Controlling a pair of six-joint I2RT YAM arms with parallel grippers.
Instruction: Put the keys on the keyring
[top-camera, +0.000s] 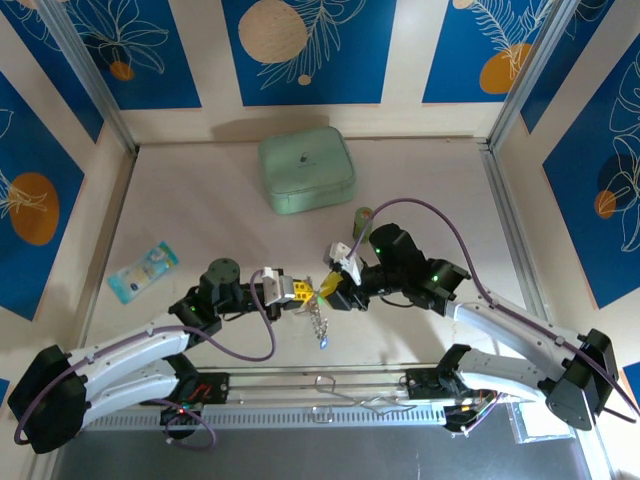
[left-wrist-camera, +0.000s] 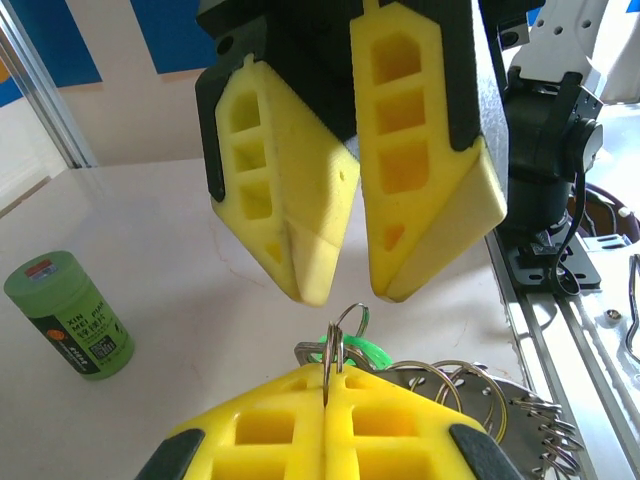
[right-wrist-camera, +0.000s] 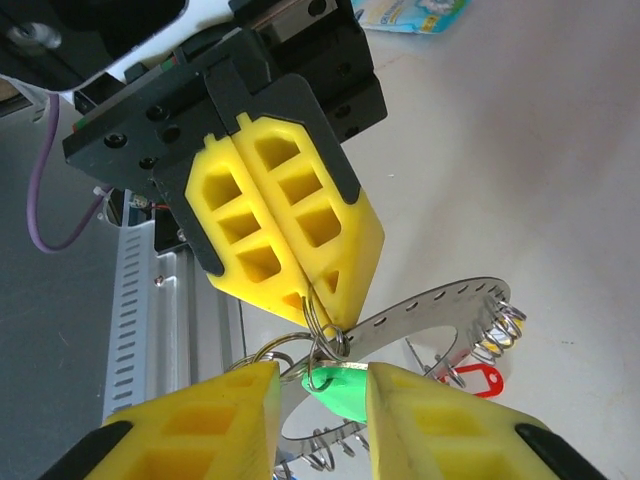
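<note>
Your L gripper is pinched shut on the wire loop at the green key, which points twd your R gripper, jaws apart either side of it (not clamped yet), keyring right beside.

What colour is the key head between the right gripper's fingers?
The key head is green; the right wrist view shows it best.

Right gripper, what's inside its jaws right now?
The green key's head sits between the right gripper's fingers, apparently hung on a small wire ring pinched by the left gripper. Its blade is hidden.
</note>
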